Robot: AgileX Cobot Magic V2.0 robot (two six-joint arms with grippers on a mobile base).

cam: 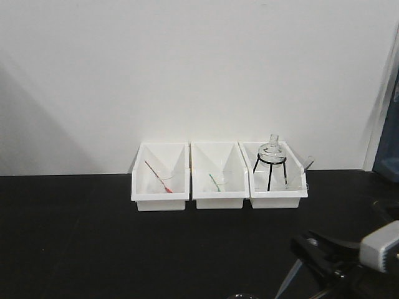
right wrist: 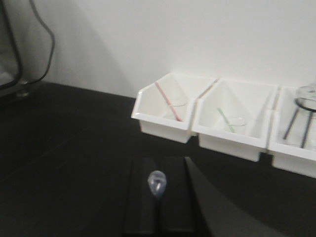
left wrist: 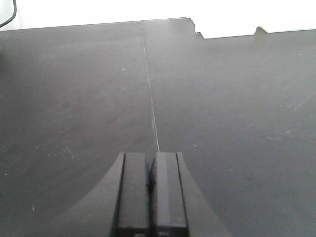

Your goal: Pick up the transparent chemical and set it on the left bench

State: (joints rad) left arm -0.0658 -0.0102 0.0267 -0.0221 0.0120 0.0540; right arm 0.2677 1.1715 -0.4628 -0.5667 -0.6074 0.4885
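Between your right gripper's (right wrist: 158,197) closed jaws sits the transparent chemical (right wrist: 157,182), bulb end showing, so the grab looks done. Your left gripper (left wrist: 150,185) is closed on nothing. Setting it down on the left bench (cam: 75,249) remains.

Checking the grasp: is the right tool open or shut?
Shut: the right tool has its fingers pressed together on the transparent chemical, whose bulb pokes out.
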